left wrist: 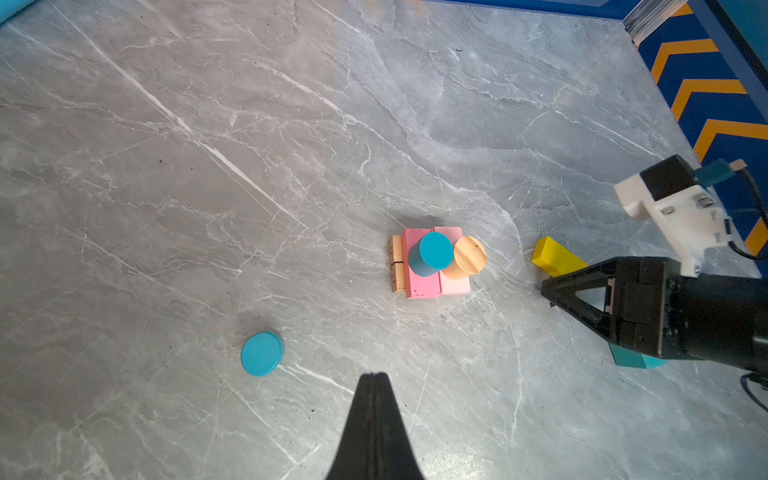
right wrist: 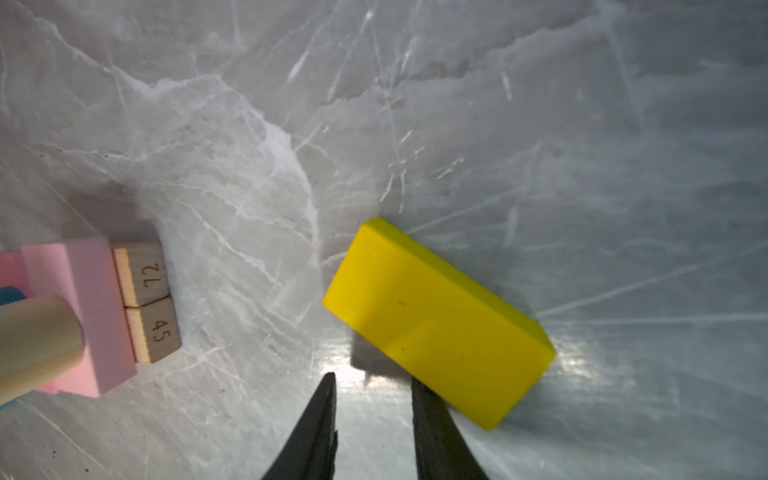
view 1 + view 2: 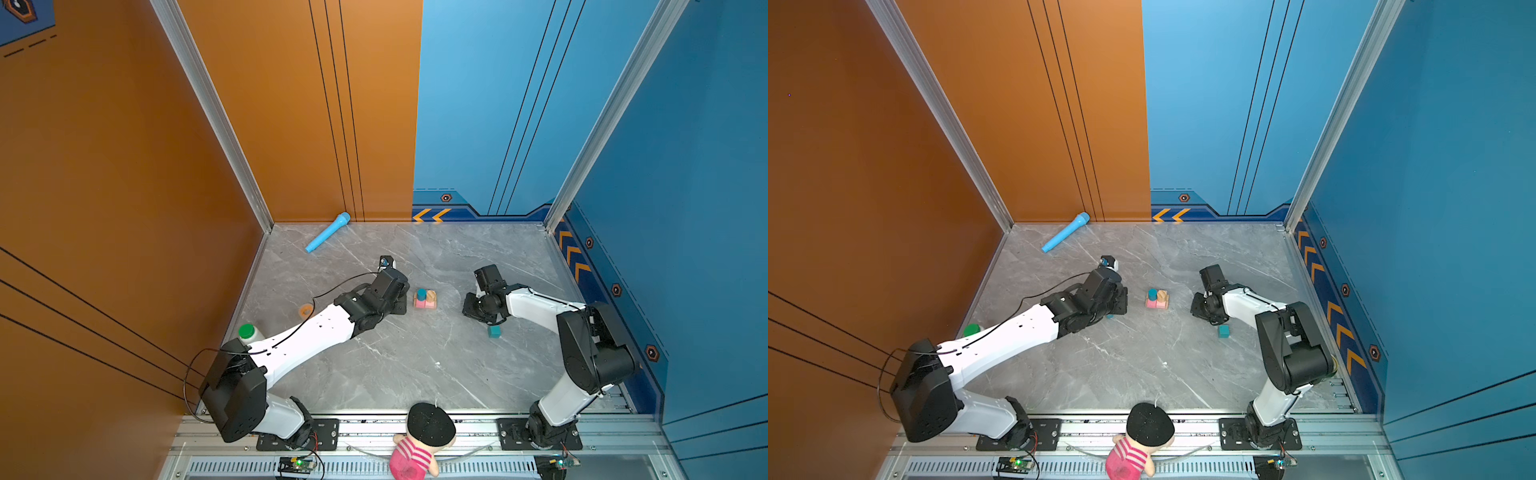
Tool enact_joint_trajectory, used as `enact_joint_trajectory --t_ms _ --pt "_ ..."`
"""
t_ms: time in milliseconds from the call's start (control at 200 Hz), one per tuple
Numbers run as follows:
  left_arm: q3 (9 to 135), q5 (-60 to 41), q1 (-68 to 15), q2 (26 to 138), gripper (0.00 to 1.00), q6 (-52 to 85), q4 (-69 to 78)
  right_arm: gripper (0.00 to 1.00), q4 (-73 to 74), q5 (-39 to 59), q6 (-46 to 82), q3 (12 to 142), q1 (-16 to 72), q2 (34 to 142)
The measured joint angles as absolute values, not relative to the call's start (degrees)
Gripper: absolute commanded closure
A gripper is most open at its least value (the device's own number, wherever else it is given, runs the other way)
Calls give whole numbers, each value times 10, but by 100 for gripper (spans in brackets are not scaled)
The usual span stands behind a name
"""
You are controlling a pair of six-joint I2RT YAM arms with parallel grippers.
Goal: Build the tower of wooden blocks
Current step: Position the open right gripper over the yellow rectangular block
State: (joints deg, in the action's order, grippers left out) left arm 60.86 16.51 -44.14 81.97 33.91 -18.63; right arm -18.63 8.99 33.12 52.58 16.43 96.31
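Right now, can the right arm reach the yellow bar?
Probably yes: the right tool is open beside the yellow bar, nothing covers it, and the tower stands apart. The bar sits off-centre to the jaws.

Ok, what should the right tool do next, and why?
Probably shift the right tool sideways until the yellow bar sits between its open jaws. Now the gap is empty and the bar lies flat on the table off to one side, so closing here would likely miss it. The small tower stands close by, with no yellow piece on it.
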Motion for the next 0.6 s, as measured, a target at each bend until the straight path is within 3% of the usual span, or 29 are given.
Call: enact_joint_trajectory --t_ms 195,596 --pt "609 164 -441 822 100 339 -186 65 -217 90 310 543 152 963" --pt "609 163 -437 822 99 339 -186 52 -278 70 274 587 156 936"
